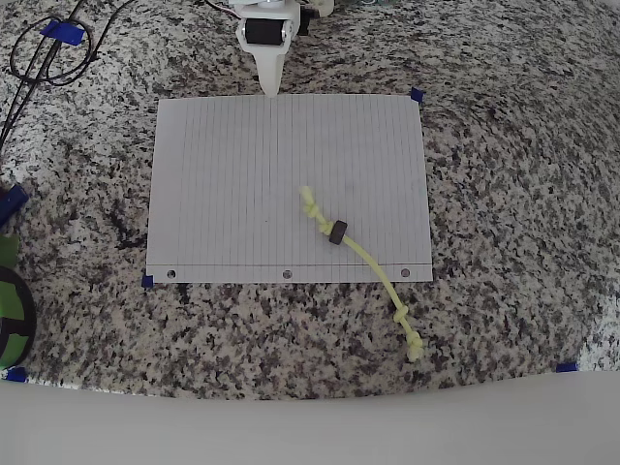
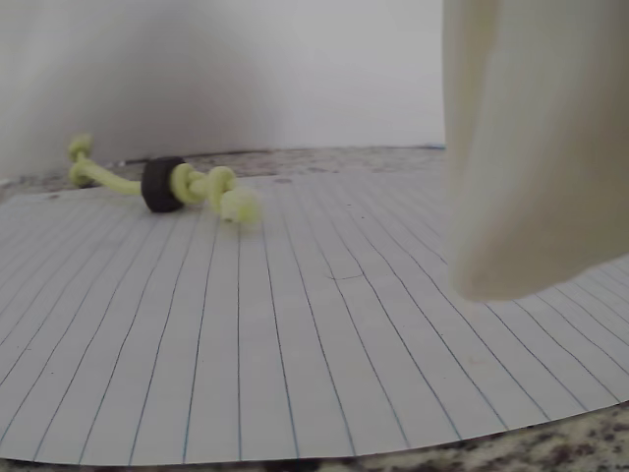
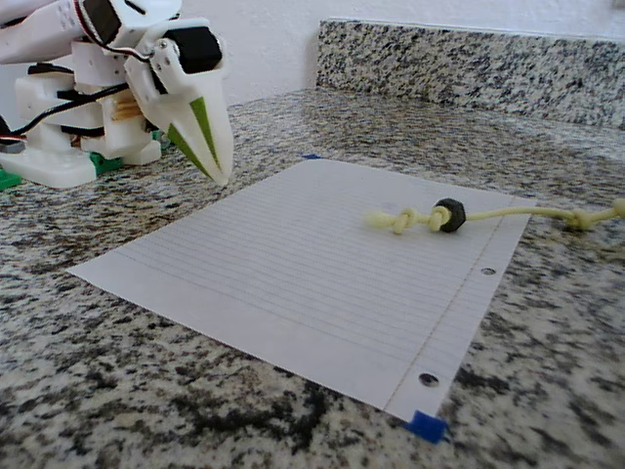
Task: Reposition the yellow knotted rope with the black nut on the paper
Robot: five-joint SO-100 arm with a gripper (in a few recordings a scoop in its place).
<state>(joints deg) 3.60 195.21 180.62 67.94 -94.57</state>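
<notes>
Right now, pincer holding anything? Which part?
Nothing held. The white pincer hangs at the lined white paper sheet's far edge, apart from the pale yellow knotted cord and its small black nut.

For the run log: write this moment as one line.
gripper: shut, at paper far edge | rope: half off paper | nut: on rope, over paper

surface: speckled granite counter (image 3: 547,371) | backsplash (image 3: 469,59): same granite | wall (image 3: 264,39): white | light: even
</notes>
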